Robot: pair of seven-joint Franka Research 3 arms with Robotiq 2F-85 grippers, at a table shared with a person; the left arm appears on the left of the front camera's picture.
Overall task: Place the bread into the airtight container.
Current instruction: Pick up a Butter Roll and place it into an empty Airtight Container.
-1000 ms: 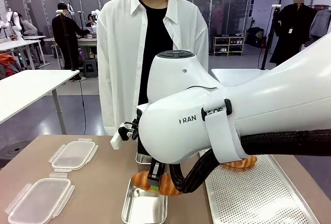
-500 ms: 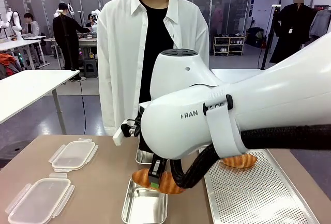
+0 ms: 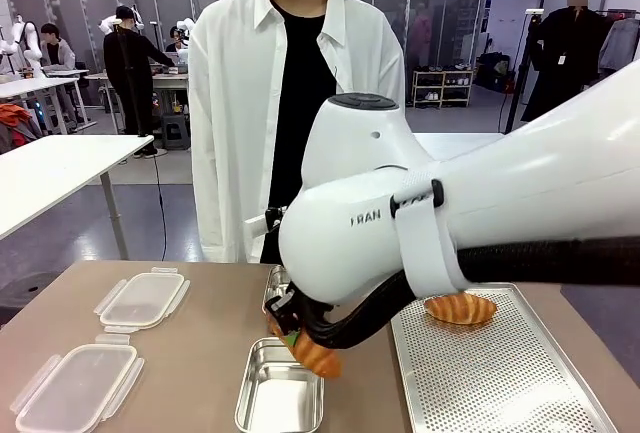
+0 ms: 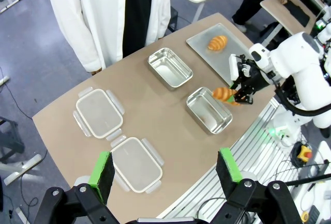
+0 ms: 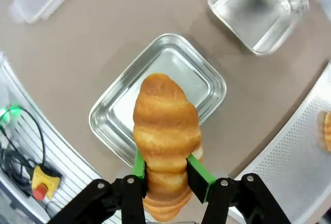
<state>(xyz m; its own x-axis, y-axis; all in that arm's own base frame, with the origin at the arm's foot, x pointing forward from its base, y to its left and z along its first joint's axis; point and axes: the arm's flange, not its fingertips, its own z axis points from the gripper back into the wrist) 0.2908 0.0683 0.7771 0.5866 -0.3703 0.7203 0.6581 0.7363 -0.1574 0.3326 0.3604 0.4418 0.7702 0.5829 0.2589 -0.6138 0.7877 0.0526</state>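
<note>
The right hand (image 5: 166,175) grips the bread (image 5: 165,115) just above the metal container (image 5: 207,87) by the robot's edge of the tabletop, the bread slanted across it.

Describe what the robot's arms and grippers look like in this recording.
The right arm is a glossy white, rounded casing with grey lettering, a white strap buckled around it and a black ribbed cable hose running alongside. The right gripper has black fingers with green pads. The left gripper is built the same: black, with green pads.
</note>
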